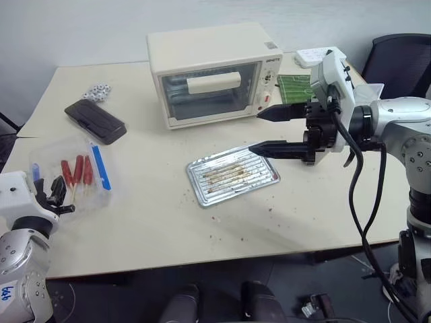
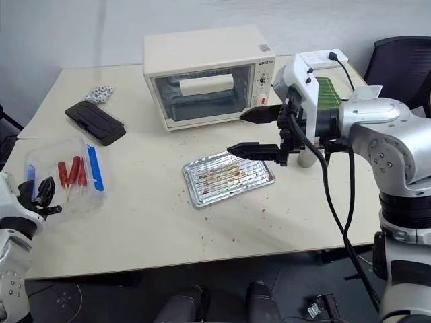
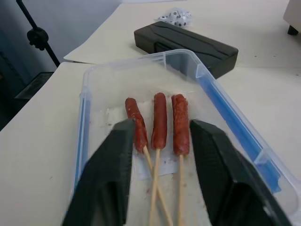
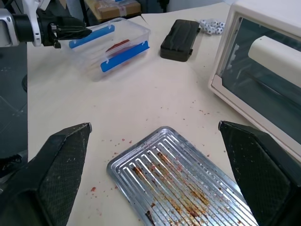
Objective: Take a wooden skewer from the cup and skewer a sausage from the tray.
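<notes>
Now done skewering: tray [image 1: 232,176] bare, both jaws released empty; no sausage left to fetch.

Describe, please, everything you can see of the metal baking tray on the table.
The baking tray is a rectangular silver metal pan with rounded corners, a raised rim and a ribbed bottom. Brown greasy streaks run along the ribs, and no sausage lies in it. It rests flat on the cream table, set at a slant in front of the toaster oven, with reddish crumbs scattered around it. The right gripper hangs above its far end, jaws wide open, not touching it.
</notes>
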{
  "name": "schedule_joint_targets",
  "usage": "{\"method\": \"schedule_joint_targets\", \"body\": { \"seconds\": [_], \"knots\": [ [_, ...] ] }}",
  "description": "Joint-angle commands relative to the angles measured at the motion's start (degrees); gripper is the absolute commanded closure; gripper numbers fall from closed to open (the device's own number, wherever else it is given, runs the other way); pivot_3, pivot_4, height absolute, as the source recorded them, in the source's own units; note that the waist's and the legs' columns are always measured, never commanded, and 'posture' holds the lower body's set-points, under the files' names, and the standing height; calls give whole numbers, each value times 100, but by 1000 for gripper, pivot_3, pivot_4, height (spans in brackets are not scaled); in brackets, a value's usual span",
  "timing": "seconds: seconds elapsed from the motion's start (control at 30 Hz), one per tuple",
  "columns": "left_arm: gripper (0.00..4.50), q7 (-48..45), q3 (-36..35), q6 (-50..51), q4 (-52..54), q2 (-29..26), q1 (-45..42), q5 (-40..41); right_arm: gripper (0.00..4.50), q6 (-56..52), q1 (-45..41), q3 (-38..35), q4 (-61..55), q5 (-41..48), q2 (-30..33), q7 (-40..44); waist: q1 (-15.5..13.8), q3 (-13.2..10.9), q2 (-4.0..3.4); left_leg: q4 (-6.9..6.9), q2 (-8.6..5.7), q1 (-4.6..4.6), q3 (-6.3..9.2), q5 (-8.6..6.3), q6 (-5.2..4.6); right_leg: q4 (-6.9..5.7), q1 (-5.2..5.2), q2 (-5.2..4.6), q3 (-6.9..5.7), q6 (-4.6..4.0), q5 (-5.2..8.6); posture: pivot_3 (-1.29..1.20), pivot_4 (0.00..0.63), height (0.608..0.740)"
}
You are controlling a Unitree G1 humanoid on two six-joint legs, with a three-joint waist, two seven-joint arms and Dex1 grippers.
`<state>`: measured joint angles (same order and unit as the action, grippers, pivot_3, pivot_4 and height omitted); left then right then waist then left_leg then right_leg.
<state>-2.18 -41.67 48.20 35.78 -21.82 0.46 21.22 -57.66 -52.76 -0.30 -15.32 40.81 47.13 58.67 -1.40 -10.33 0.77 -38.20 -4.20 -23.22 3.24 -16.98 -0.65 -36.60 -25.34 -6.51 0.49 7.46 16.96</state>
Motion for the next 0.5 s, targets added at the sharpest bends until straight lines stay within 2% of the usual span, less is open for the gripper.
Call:
{"method": "schedule_joint_targets", "body": {
  "seconds": [0.03, 0.13, 0.23, 0.33, 0.5],
  "knots": [
    [1988, -465, -683, 160, 347, -236, 168, 709, 0, 202, 47, -93, -139, 19, 247, 254, 13, 0, 0, 1, 1, 0, 0, -1, 0, 2, 0, 0, 0, 0, 0, 0, 150, 740],
    [1988, -1069, -1512, 411, 401, -620, 549, 1532, 0, 345, 102, -73, -33, -16, 505, 627, 30, 0, 0, 2, 6, 0, 0, -5, 2, 7, -1, -4, 2, -1, 1, 0, 150, 740],
    [1988, -1486, -2186, 333, 284, -928, 1118, 1817, 0, 488, 95, -55, 147, -23, 736, 1030, 40, 0, 0, 4, 14, 0, 0, -11, 5, 14, -1, -4, 1, -9, 5, 0, 150, 740],
    [1988, -1884, -2493, 74, -18, -1006, 1752, 1759, 0, 626, 15, 1, 422, -58, 865, 1395, 41, 0, 0, 6, 15, 11, -1, -12, 3, 19, 11, -6, 0, -12, 6, 0, 150, 740],
    [1988, -2102, -2636, -197, -63, -973, 2258, 1790, 0, 849, -92, 137, 730, -283, 782, 1535, 38, 0, 0, 8, 26, 34, 1, -27, -4, 42, 46, -6, -1, -19, 3, 0, 150, 740]
  ]
}}
